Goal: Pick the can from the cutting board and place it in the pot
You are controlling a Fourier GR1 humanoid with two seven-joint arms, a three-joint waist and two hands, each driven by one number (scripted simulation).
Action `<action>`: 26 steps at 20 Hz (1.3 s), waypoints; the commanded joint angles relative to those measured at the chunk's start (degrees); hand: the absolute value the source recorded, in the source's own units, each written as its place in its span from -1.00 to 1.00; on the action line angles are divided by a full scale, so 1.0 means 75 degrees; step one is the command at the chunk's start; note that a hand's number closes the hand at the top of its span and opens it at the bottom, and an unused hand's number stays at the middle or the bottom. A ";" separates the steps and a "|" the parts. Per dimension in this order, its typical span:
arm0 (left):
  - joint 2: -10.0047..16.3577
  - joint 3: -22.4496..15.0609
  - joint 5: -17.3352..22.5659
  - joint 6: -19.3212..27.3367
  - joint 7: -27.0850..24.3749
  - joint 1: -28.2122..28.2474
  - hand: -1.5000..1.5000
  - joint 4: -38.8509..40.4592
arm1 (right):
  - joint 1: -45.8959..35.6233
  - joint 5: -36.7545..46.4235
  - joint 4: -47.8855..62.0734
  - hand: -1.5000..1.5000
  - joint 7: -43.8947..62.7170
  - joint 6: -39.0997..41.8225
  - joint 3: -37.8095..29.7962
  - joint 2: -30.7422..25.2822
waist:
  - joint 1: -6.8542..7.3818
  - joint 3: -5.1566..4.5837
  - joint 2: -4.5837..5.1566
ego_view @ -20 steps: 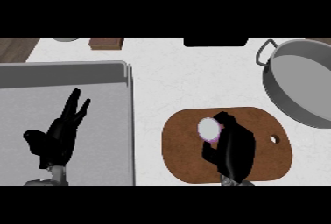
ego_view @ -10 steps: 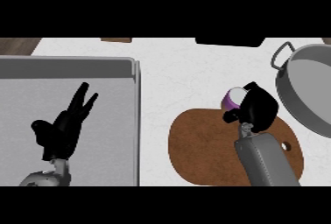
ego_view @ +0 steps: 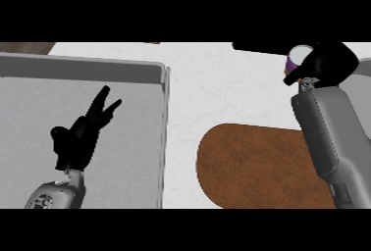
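Observation:
The purple can (ego_view: 296, 57) with its pale top is held high at the upper right, my right hand (ego_view: 328, 62) curled round it and hiding most of its body. It hangs well clear of the brown cutting board (ego_view: 253, 169), which lies bare at the lower right. A grey sliver of the pot (ego_view: 359, 93) shows at the right edge, mostly hidden behind my right forearm. My left hand (ego_view: 78, 139) rests open at the left, fingers up, over the sink.
A large grey sink basin (ego_view: 87, 73) fills the left side, its raised rim running down the middle of the view. White counter (ego_view: 217, 88) lies between the sink and the board. A dark object (ego_view: 257, 46) sits at the back right.
My right hand has carried the can up off the cutting board and away to the right, toward the pot. The view has shifted with it. The left hand has stayed as it was.

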 commanded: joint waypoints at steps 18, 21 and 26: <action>-0.0936 0.0153 0.0240 0.0488 -0.1290 -0.0160 0.00 0.0031 | -0.2236 0.2137 0.3575 1.00 0.1609 -0.0969 -0.1393 -0.1414 | -0.0397 0.0009 -0.0033; -0.0721 0.0252 0.0205 0.0424 -0.1565 0.0083 0.00 0.0093 | -0.2298 0.2244 0.3824 1.00 0.1692 -0.1099 -0.1590 -0.1499 | -0.0447 0.0007 -0.0081; -0.0880 0.0231 0.0220 0.0466 -0.1754 0.0206 0.00 0.0199 | -0.2221 0.2244 0.4085 1.00 0.1226 -0.1375 -0.1978 -0.1991 | -0.0628 0.0013 -0.0112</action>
